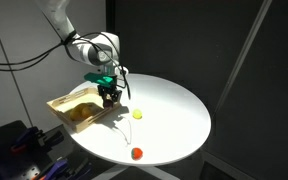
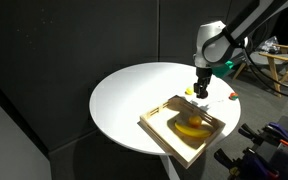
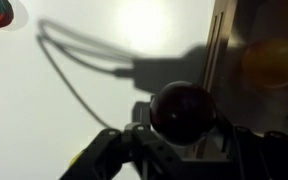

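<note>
Three things are seen around the end effector [image 1: 110,97] in an exterior view. To its left and partly under it is a shallow square wooden tray [image 1: 59,103] holding a yellow banana-like fruit [image 1: 82,118]. Just to its right is a small yellow round piece [image 1: 138,114]. Lower right, near the edge of the white round tabletop [image 1: 174,110], is a small red-orange ball [image 1: 136,153].

A dark glossy round ball [image 3: 184,110] is clamped between the fingers, just beside the tray's wall on the tabletop side. A carrying step is judged to be in hand, and any lowering calls for clearance of that wall. The arm is bent over from the upper left, with the wrist pointed straight down.
</note>
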`<state>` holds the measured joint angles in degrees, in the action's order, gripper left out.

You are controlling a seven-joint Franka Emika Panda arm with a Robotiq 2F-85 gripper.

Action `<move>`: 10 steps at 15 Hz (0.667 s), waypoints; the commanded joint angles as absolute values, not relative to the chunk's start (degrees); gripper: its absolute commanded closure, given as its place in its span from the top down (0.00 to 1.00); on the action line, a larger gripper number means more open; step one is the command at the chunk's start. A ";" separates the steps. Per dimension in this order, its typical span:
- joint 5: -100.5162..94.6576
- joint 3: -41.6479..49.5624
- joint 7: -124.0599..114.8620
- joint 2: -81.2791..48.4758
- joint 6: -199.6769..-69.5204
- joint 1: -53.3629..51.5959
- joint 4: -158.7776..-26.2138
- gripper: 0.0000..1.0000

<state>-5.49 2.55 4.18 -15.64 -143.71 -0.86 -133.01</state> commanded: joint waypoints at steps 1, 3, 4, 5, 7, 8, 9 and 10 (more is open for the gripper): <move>-6.97 1.95 0.91 -15.08 -143.75 -1.96 -133.18 0.34; -6.82 1.79 0.03 -15.22 -143.70 -2.43 -133.04 0.34; -6.73 1.70 -0.37 -15.23 -143.70 -2.54 -133.01 0.34; -6.59 1.60 -0.59 -15.20 -143.59 -2.55 -132.97 0.34; -5.69 1.12 1.07 -15.63 -143.55 -1.89 -132.91 0.59; -5.69 1.12 1.05 -15.63 -143.55 -1.89 -132.91 0.59; -5.69 1.12 1.05 -15.63 -143.55 -1.89 -132.91 0.59; -5.69 1.12 1.05 -15.63 -143.55 -1.89 -132.91 0.59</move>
